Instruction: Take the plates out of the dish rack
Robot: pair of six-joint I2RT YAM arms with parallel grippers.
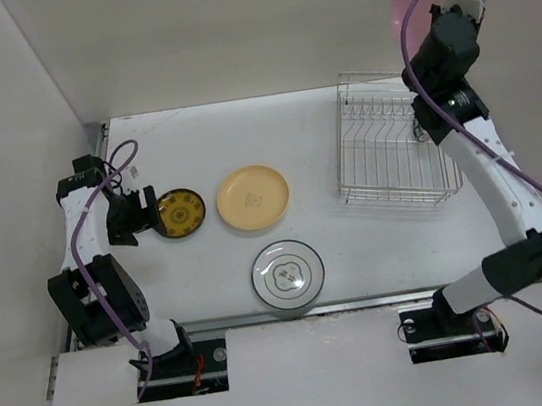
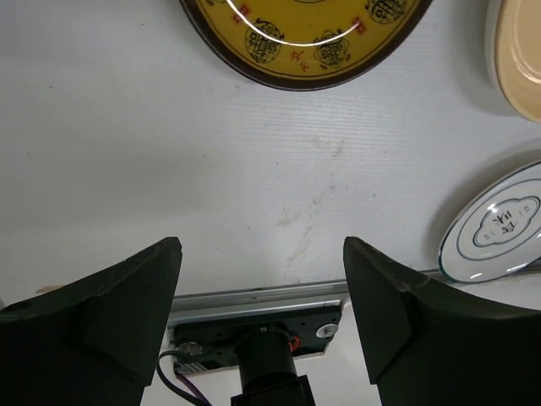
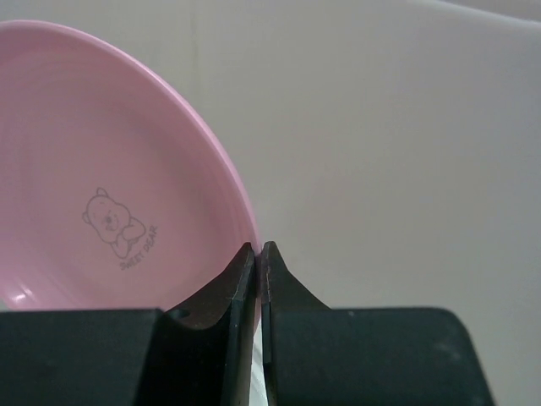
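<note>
Nearest the arm bases, a white dark-rimmed plate [image 1: 288, 271] is lying flat on the table [image 1: 377, 239]; the left wrist view is catching only part of it, but is showing the dark motif at its centre more plainly than the top view. Beyond it, the left gripper [image 1: 148, 216] is hovering wide open with nothing between its fingers [image 2: 127, 313], just beside the yellow-and-black patterned plate [image 1: 183, 212], and a tan plate [image 1: 253, 197] is lying near that on the right. Farther right, the dish rack [image 1: 384, 147] is standing with the right arm crossing its right side. Farthest and high above the rack, the right gripper [image 3: 258, 254] is pinching the rim of the pink plate [image 3: 110, 169], jaws nearly together; only the right wrist view is showing the little bear printed inside it
</note>
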